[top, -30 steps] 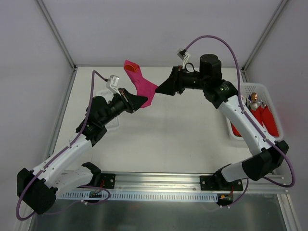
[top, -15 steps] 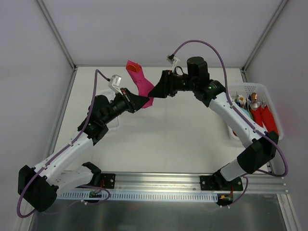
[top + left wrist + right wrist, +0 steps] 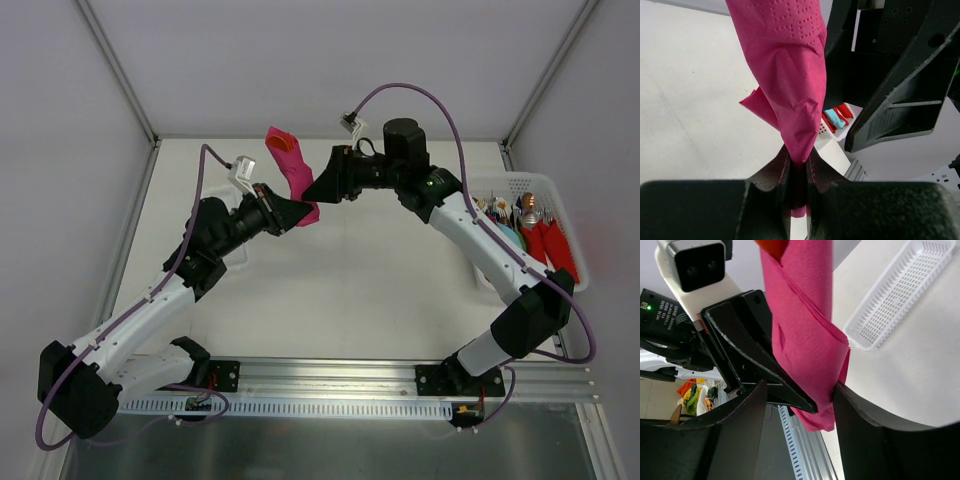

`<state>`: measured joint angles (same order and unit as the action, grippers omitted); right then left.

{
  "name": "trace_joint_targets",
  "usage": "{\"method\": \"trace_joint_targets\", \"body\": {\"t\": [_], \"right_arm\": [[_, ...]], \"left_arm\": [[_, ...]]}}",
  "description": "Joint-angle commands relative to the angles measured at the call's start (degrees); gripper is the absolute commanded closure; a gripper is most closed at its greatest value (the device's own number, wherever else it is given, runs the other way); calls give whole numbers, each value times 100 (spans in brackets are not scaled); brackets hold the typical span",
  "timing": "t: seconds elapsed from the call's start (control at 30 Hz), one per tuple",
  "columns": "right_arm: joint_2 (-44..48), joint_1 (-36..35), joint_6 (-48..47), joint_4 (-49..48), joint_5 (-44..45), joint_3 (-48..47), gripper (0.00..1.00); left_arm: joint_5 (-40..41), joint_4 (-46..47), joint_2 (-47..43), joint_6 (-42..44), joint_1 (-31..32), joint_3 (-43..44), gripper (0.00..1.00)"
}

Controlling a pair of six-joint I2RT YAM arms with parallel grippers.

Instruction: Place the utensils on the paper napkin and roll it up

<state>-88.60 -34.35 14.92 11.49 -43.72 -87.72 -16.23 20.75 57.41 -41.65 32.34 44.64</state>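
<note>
The left gripper point(image 3: 799, 160) is pinched nearly closed on the bottom end of the paper napkin point(image 3: 790, 75), which stands as a tilted roll in the air above the table point(image 3: 350, 280). An orange utensil point(image 3: 283, 143) peeks from the roll's top end. The right gripper point(image 3: 800, 387) straddles the roll with its jaws wide; one finger point(image 3: 860, 415) touches the paper, but whether it squeezes the roll cannot be told.

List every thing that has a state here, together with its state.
paper napkin, rolled up, held in the air.
utensils, wrapped inside; an orange tip shows.
left gripper, shut on the roll's lower end.
right gripper, fingers beside the roll; grip unclear.
right white basket, holding loose cutlery.
</note>
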Motion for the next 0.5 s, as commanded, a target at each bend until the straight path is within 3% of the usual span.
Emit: {"method": "trace_joint_targets", "body": {"t": [0.0,0.47], "right_arm": [[27,-107,125,-419,-207,45,43],[-140,-169,397,-629,-566,220,47]], "left_arm": [[-109,333,34,-115,62,176,100],[-635,631,262,-133,62,264,100]]}}
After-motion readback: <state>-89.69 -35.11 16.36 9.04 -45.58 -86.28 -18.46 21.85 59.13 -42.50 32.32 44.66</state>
